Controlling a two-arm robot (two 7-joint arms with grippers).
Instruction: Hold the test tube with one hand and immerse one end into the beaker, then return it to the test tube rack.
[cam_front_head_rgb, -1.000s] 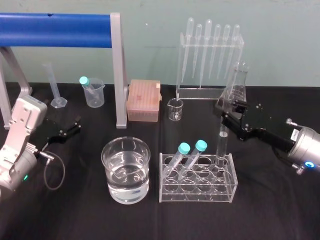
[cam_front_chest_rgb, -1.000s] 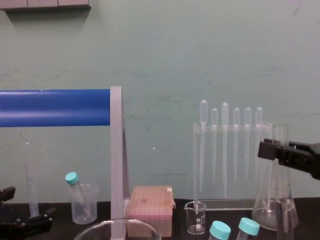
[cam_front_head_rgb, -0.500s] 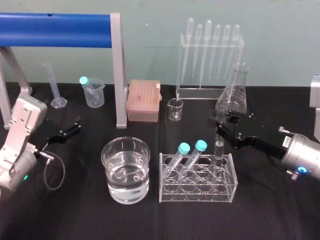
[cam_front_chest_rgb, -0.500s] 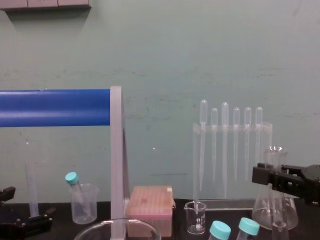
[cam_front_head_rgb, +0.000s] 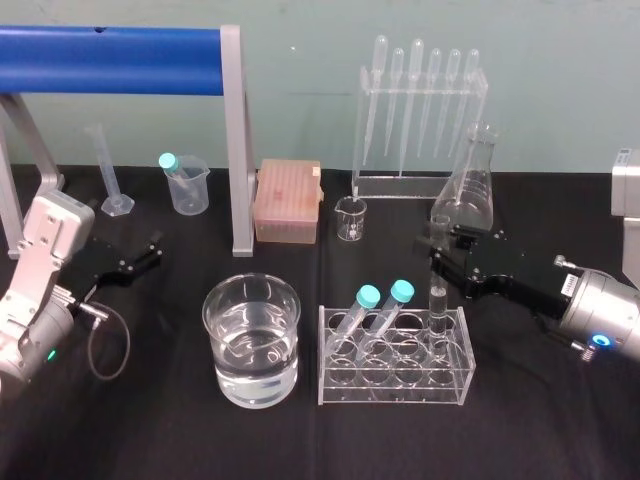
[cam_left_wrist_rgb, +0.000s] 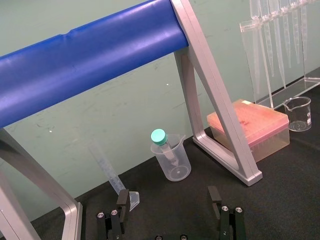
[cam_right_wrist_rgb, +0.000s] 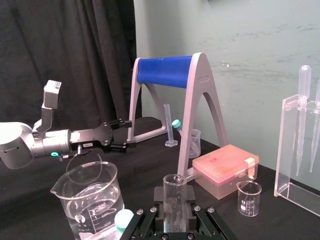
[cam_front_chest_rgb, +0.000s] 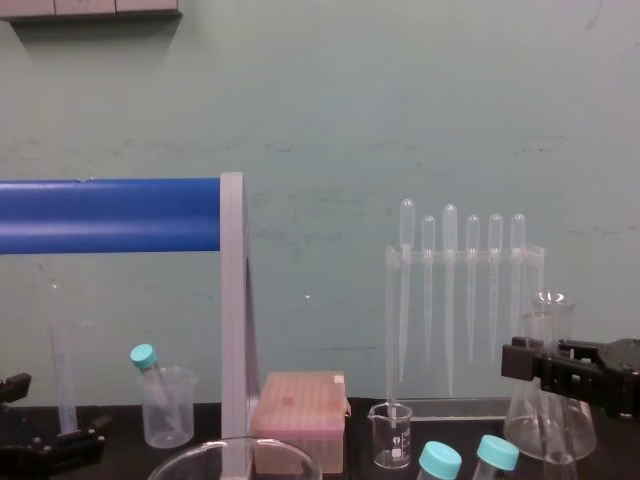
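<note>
The test tube (cam_front_head_rgb: 437, 305) stands upright in the back right hole of the clear test tube rack (cam_front_head_rgb: 395, 372). My right gripper (cam_front_head_rgb: 438, 250) comes in from the right and is shut on the tube's upper end; in the right wrist view the test tube (cam_right_wrist_rgb: 174, 197) sits between the black fingers (cam_right_wrist_rgb: 151, 218). The beaker (cam_front_head_rgb: 252, 338), part full of water, stands left of the rack, also seen as the beaker (cam_right_wrist_rgb: 90, 194). My left gripper (cam_front_head_rgb: 150, 255) rests open at the far left, its fingers (cam_left_wrist_rgb: 122, 199) spread wide.
Two teal-capped tubes (cam_front_head_rgb: 380, 305) lean in the rack. Behind stand a pipette stand (cam_front_head_rgb: 420, 110), a conical flask (cam_front_head_rgb: 470, 185), a small beaker (cam_front_head_rgb: 351, 218), a pink tip box (cam_front_head_rgb: 288, 200), a plastic cup (cam_front_head_rgb: 187, 185), a graduated cylinder (cam_front_head_rgb: 108, 172) and a blue roller frame (cam_front_head_rgb: 120, 45).
My right gripper has come down and slightly left with the test tube, which now sits deeper in the rack. The left arm has not moved.
</note>
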